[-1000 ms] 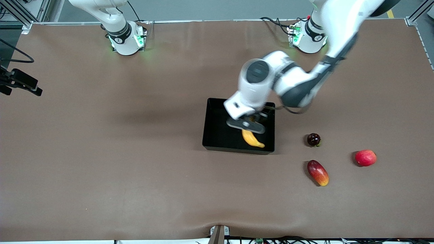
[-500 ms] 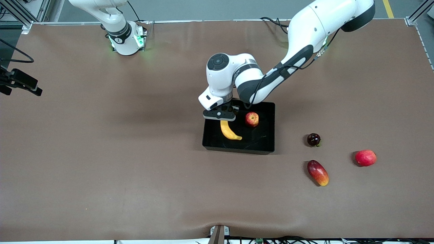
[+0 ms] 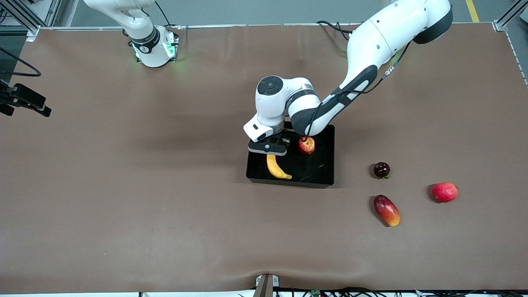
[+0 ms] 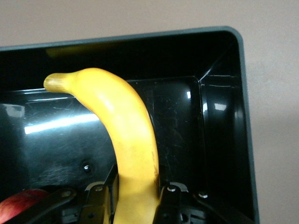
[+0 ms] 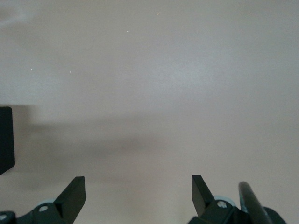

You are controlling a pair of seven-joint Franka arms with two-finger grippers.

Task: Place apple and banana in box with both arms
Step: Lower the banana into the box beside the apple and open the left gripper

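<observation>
The black box (image 3: 288, 181) sits mid-table. The apple (image 3: 306, 145) lies in it, toward the left arm's end, and shows at the edge of the left wrist view (image 4: 18, 205). My left gripper (image 3: 268, 149) is over the box's end toward the right arm, shut on the yellow banana (image 3: 277, 168), which hangs low inside the box. In the left wrist view the gripper (image 4: 135, 191) clamps the banana (image 4: 126, 126) beside the box wall (image 4: 224, 116). My right gripper (image 5: 138, 186) is open and empty over bare table; it and its arm's base show in the front view.
Toward the left arm's end lie a small dark maroon fruit (image 3: 381, 170), a red-and-yellow mango-like fruit (image 3: 386, 210) nearer the camera, and a plain red fruit (image 3: 444, 192). My black right gripper juts in at the right arm's end.
My left gripper has carried the banana across the box toward the right arm's end and lowered it, uncovering the apple. The right arm has not moved.
</observation>
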